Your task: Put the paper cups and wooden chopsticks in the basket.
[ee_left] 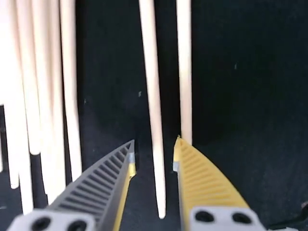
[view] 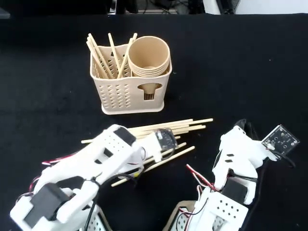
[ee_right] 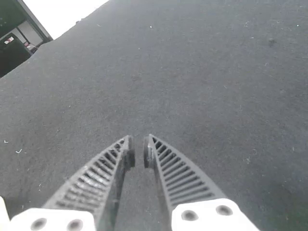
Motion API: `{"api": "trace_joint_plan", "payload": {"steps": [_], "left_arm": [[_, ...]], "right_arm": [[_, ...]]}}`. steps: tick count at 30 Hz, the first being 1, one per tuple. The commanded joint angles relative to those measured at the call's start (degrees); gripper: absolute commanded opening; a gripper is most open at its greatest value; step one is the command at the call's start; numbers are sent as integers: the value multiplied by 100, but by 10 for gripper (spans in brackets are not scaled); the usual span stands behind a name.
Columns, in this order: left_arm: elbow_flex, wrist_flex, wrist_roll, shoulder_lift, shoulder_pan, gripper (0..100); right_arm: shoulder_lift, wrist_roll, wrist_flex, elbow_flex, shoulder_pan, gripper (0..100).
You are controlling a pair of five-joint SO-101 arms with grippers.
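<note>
Left gripper (ee_left: pixel 154 143), jaws spread, one wooden chopstick (ee_left: pixel 148 72) lying between

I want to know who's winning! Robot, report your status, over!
Left gripper open around one pale wooden chopstick on the black cloth. Right gripper shut, empty. Stacked tan paper cups in the beige perforated basket; more chopsticks loose in front. Nothing blocking.

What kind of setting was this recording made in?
Probably a robotics lab or workshop bench: two small arms at a black cloth-covered table, staged props (a basket of paper cups, loose wooden chopsticks), and cables and equipment beyond the far edge.
</note>
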Motion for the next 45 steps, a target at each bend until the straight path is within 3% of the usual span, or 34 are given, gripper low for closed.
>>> {"api": "trace_joint_plan", "payload": {"steps": [1,16,29,34,45], "left_arm": [[-268,-290,308,114,180,180],[-347,-422,422,492,189,191],[-1015,378,431,484,101,191],[-1367,624,993,484,136,195],[-1270,607,1116,536,303,196]], "right_arm": [[-57,62,-123,-13,-70,64],[-57,62,-123,40,-70,64],[-57,62,-123,48,-70,64],[-57,70,-123,48,-70,64],[-57,70,-123,48,-70,64]]}}
